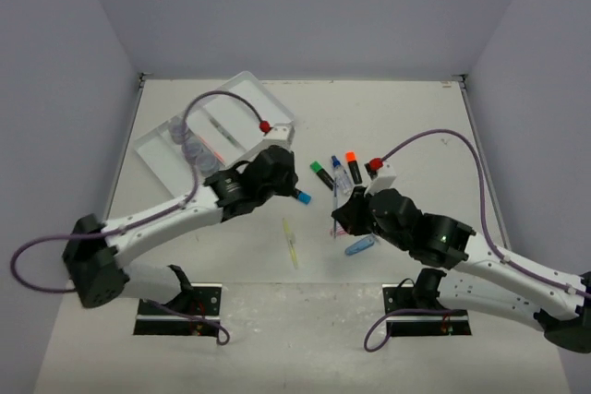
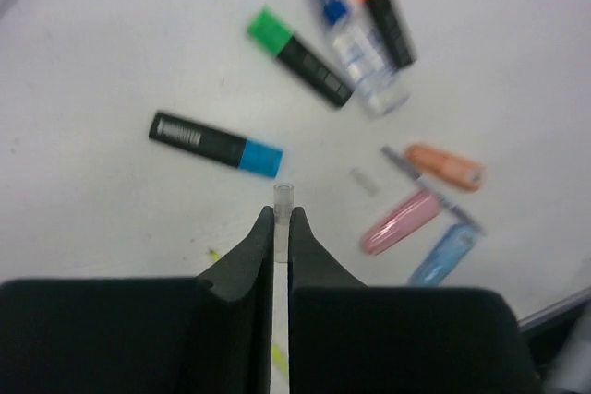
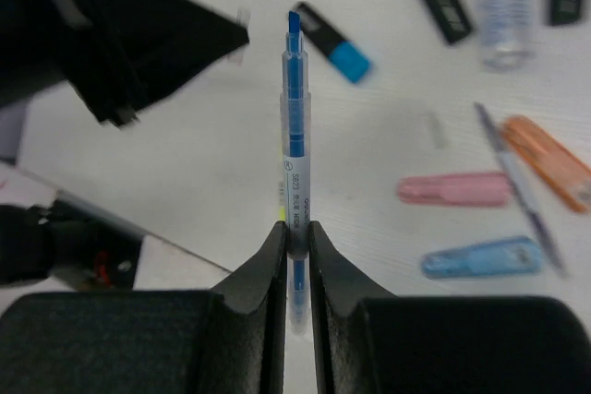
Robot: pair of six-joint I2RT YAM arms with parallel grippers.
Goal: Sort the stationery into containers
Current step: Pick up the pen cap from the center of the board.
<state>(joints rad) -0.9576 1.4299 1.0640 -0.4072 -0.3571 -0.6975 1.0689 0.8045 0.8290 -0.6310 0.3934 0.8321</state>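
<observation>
Grey walls box in a white table [image 1: 416, 136], with the tray [image 1: 249, 82] at its far left. The left gripper [image 2: 282, 217] is pressed together on a thin clear tube [image 2: 283, 193] near the blue highlighter [image 2: 217, 143], and the right gripper [image 3: 295, 231] pinches a blue pen [image 3: 295, 159] upright. The green highlighter [image 2: 300, 57], orange highlighter [image 2: 383, 11], bottle [image 2: 360, 53], pink piece [image 2: 402, 220], orange piece [image 2: 443, 165] and blue piece [image 2: 443, 254] lie loose on the table, outside the tray.

A robotics lab cell; bare white table [image 1: 416, 108] boxed in by plain pale walls [image 1: 305, 6]; two cabled arms [image 1: 162, 217] bolted along the bottom of the frame
</observation>
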